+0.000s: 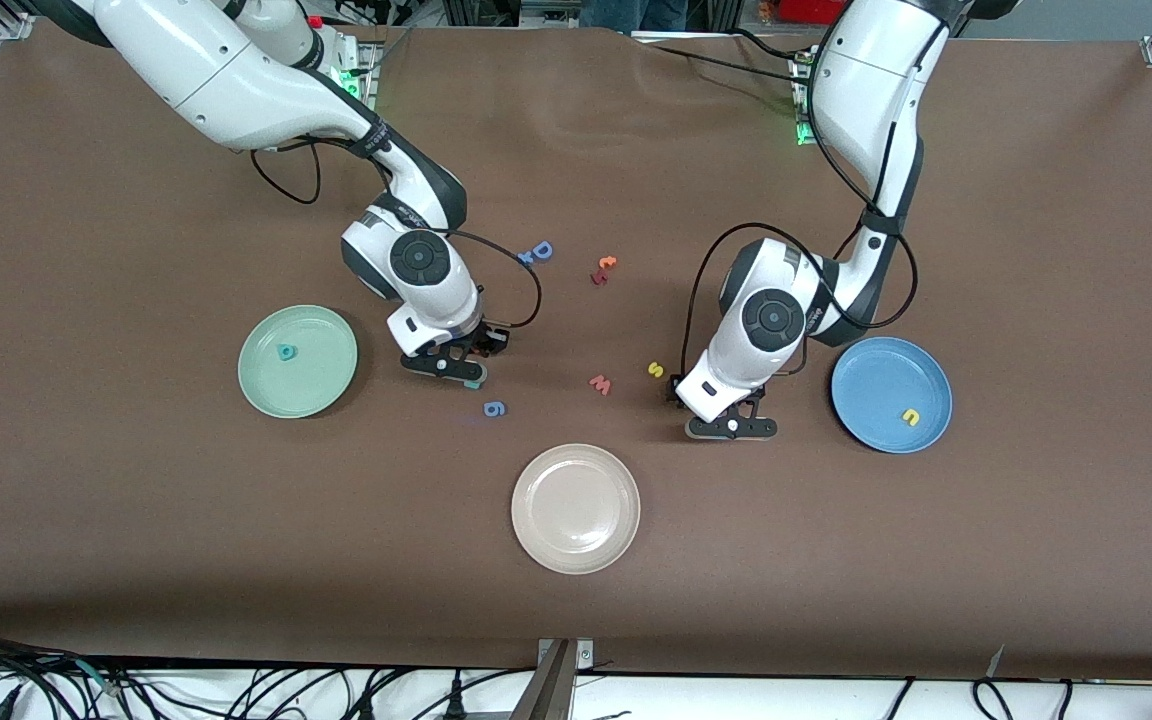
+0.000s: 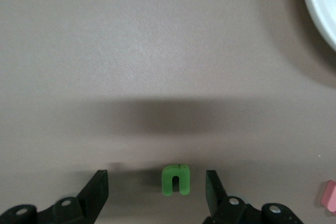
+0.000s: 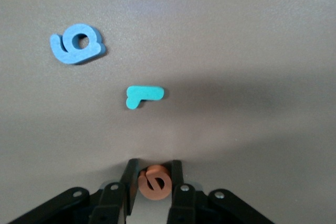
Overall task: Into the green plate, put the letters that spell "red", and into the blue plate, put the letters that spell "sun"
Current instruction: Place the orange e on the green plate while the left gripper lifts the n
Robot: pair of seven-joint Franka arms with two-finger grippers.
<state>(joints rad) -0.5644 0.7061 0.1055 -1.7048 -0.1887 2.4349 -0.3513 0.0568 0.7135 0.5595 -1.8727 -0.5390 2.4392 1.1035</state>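
My right hand (image 3: 153,182) is low over the counter (image 1: 136,560), pinching the orange e (image 3: 154,182), with the teal r (image 3: 144,96) beside it. My left hand (image 2: 157,192) is spread around the green n (image 2: 175,180). The d (image 1: 285,351) lies in the green plate (image 1: 331,375), a yellow u (image 1: 911,415) in the blue plate (image 1: 866,375), and the s (image 1: 655,369) mid-counter.

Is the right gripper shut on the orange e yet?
Shut on it. In the right wrist view the right gripper has both fingers pressed against the orange e, down at the table near the teal r.
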